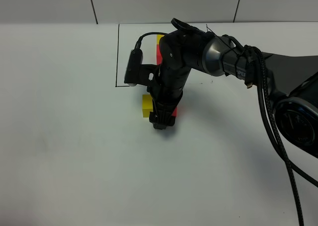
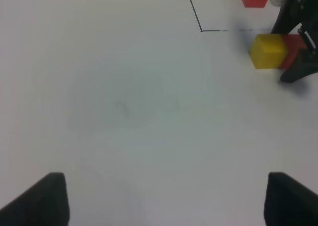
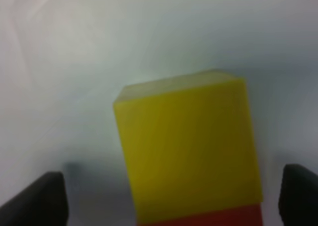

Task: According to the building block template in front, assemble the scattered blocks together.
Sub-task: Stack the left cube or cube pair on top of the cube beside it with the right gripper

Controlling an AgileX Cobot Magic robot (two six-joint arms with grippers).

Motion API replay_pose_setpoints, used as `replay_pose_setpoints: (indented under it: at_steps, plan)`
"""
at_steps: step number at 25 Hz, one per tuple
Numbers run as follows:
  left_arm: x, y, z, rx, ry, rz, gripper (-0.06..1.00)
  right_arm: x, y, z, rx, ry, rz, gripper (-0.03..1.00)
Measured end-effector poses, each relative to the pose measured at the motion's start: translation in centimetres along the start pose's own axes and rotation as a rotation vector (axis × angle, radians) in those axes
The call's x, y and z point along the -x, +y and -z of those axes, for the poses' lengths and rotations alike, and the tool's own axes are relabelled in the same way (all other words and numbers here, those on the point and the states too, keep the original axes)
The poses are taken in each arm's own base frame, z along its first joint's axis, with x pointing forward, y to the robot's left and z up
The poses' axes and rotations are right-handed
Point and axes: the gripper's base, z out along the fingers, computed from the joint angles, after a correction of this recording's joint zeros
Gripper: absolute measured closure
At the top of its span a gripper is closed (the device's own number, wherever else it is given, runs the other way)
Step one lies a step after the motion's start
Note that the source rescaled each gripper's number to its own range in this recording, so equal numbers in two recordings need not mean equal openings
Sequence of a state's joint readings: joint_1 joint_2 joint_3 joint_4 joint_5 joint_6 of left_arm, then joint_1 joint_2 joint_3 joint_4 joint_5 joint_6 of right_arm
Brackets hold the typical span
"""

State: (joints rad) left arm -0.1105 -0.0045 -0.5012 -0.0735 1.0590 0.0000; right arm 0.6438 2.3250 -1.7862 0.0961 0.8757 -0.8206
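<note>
Exterior high view: right gripper (image 1: 161,120) down at table (image 1: 59,136), reaching across middle. Yellow cube (image 1: 147,107) touches red cube (image 1: 176,111); red mostly hidden behind gripper. Pair sits near building block template (image 1: 159,39), on its near side. Right wrist view: fingers (image 3: 39,201) spread wide, gap either side of yellow cube, gripping nothing. Left gripper (image 2: 159,201) spread wide, empty, well apart from cubes.

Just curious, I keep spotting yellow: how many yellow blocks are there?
2. One yellow block touches a red block at the right claw; the other yellow block sits inside the outline, mostly behind the arm. More may be hidden.
</note>
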Motion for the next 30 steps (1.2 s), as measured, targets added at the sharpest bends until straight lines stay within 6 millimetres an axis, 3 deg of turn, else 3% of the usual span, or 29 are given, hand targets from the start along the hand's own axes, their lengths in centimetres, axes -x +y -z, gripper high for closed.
replay_pose_setpoints:
  at_steps: [5, 8, 12, 17, 24, 27, 30]
  plan:
    - [0.0, 0.0, 0.0, 0.0, 0.0, 0.0, 0.24, 0.1, -0.1, -0.3, -0.013, -0.01, 0.004, 0.23]
    - [0.0, 0.0, 0.0, 0.0, 0.0, 0.0, 0.24, 0.1, -0.1, -0.3, -0.014, -0.011, 0.004, 0.32]
    - [0.0, 0.0, 0.0, 0.0, 0.0, 0.0, 0.24, 0.1, -0.1, -0.4, -0.013, -0.011, 0.003, 0.54]
    - [0.0, 0.0, 0.0, 0.0, 0.0, 0.0, 0.24, 0.1, -0.1, -0.4, -0.013, -0.011, 0.003, 0.95]
    - [0.0, 0.0, 0.0, 0.0, 0.0, 0.0, 0.24, 0.1, -0.2, -0.4, -0.016, -0.013, -0.142, 0.95]
    - [0.0, 0.0, 0.0, 0.0, 0.0, 0.0, 0.24, 0.2, -0.2, 0.0, -0.02, -0.024, -0.378, 0.95]
    - [0.0, 0.0, 0.0, 0.0, 0.0, 0.0, 0.24, 0.4, -0.2, 1.1, -0.014, -0.04, -0.769, 0.95]
